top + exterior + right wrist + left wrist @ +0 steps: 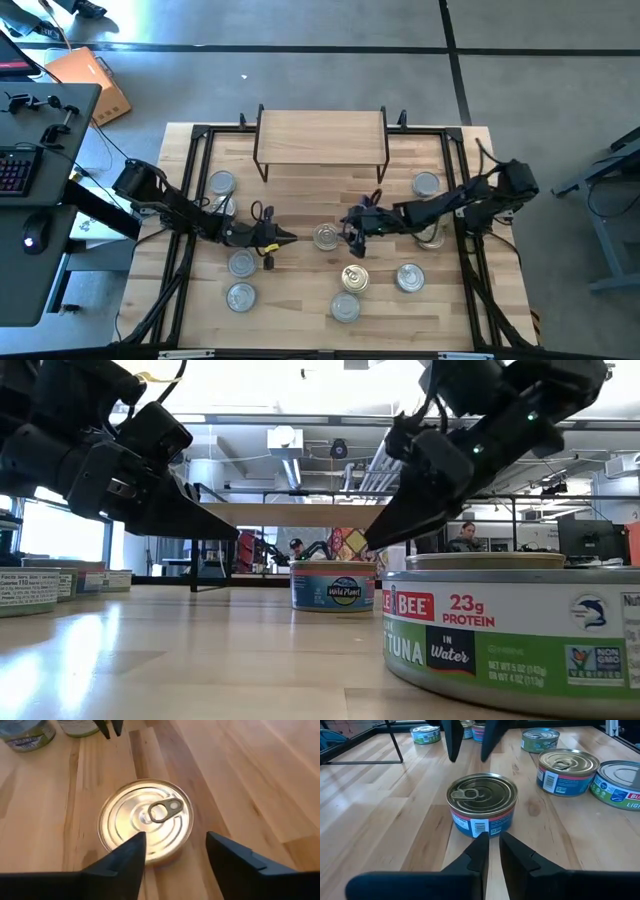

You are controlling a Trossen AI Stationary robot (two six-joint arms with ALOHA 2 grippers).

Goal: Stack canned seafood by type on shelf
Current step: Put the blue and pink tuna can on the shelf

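The shelf (320, 135), a light wood top on black legs, stands at the table's far middle with nothing on it. Several tins lie scattered on the table. One gold-lidded tin (326, 236) sits on its base in the middle, between both grippers. My left gripper (288, 238) points at it from the table's left, fingers only slightly apart (491, 845), short of the tin's wall (481, 822). My right gripper (350, 228) comes from the right, slanting down, open (175, 845) over the tin's near rim (146, 820). In the low view both fingertips hang above the tin (333, 585).
Other tins: two far left (222, 183), two near left (241, 262) (240, 296), three near middle and right (354, 278) (345, 306) (409, 277), far right (425, 184), and one under the right arm (432, 238). A black frame (195, 150) edges the table.
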